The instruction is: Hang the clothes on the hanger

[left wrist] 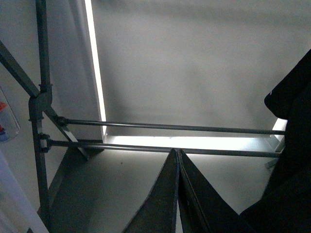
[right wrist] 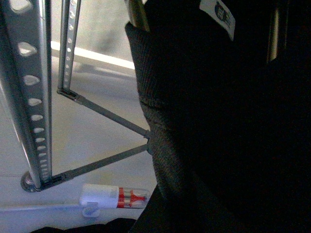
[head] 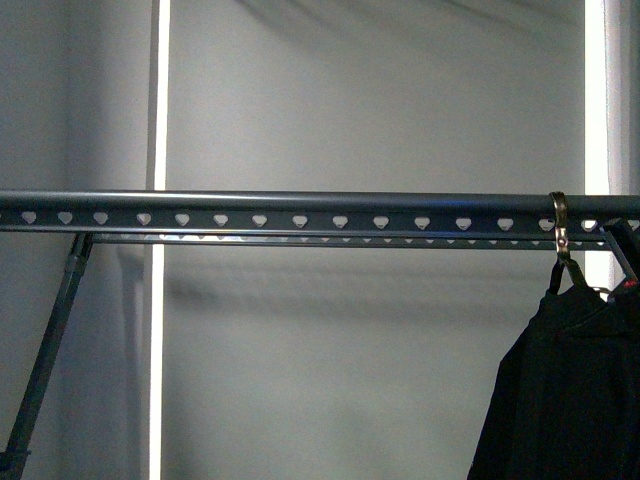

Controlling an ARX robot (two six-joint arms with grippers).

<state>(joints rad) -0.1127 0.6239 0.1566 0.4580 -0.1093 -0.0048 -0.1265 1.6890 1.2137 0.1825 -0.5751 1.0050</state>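
Black clothes (head: 565, 390) hang from hanger (head: 300, 213) by brassy hook (head: 560, 225)

Dim, soft frames; bright backlit wall strips glare.

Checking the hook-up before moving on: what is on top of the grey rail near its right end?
A brassy hook loops over the rail, with the black T-shirt hanging below it. The hanger's body is mostly covered by the shirt.

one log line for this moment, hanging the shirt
stage: hook over rail | T-shirt: on wire hanger, hanging from rail at its right end | left hand: shut, empty | right hand: unseen
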